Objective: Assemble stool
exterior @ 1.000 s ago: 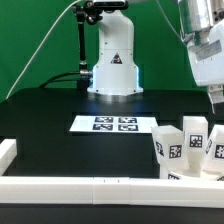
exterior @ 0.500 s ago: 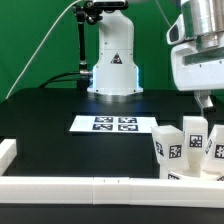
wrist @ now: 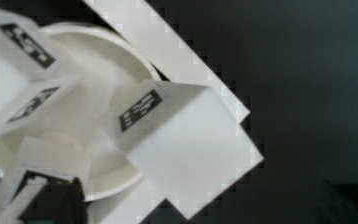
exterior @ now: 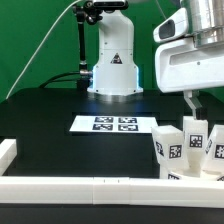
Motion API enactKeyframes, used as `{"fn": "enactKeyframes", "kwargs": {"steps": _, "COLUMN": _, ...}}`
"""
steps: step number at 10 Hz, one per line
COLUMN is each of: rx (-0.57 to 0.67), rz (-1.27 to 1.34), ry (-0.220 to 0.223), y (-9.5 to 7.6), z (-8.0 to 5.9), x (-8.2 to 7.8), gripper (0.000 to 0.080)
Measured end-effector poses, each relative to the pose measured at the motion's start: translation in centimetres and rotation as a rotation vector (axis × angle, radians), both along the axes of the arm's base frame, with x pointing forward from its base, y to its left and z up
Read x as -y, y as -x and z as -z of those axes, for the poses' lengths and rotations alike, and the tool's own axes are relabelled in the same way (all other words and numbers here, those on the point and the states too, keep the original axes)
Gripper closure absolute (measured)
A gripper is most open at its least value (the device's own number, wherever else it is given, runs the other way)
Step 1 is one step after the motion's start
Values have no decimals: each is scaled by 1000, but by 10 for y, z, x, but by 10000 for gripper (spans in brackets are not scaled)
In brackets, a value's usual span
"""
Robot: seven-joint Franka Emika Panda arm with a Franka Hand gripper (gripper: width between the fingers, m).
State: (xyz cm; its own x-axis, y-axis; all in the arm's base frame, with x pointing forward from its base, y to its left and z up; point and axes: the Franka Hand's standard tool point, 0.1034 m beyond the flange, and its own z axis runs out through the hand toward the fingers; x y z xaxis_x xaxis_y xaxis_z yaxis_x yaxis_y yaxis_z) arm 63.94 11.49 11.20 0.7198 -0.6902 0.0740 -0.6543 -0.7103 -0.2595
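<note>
Exterior view shows the tool (exterior: 193, 100) hanging just above the short blocky white plastic legs (exterior: 186, 148), clustered upright on the black counter (exterior: 50, 125) at the exterior view's right, near the long white border rail (exterior: 90, 186). Its fingers stand wide apart. Wrist view shows legs inside the round shallow white plastic seat (wrist: 51, 160). These parts look light, rigid and smooth, probably slippery; gripping a leg across its flat tagged faces seems safest.

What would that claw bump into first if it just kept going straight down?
Probably the white stool legs: the gripper hangs just above them, and the wrist view shows a leg and the seat beneath. Depth is unclear.
</note>
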Motion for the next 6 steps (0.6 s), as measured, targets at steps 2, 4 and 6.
{"fn": "enactKeyframes", "kwargs": {"steps": 2, "rx": 23, "rz": -195, "ry": 63, "y": 1, "z": 1, "x": -2, "gripper": 150}}
{"fn": "enactKeyframes", "kwargs": {"steps": 4, "rx": 44, "rz": -508, "ry": 172, "y": 3, "z": 1, "x": -16, "gripper": 150}}
{"fn": "enactKeyframes", "kwargs": {"steps": 6, "rx": 64, "rz": -668, "ry": 205, "y": 3, "z": -2, "x": -20, "gripper": 150}}
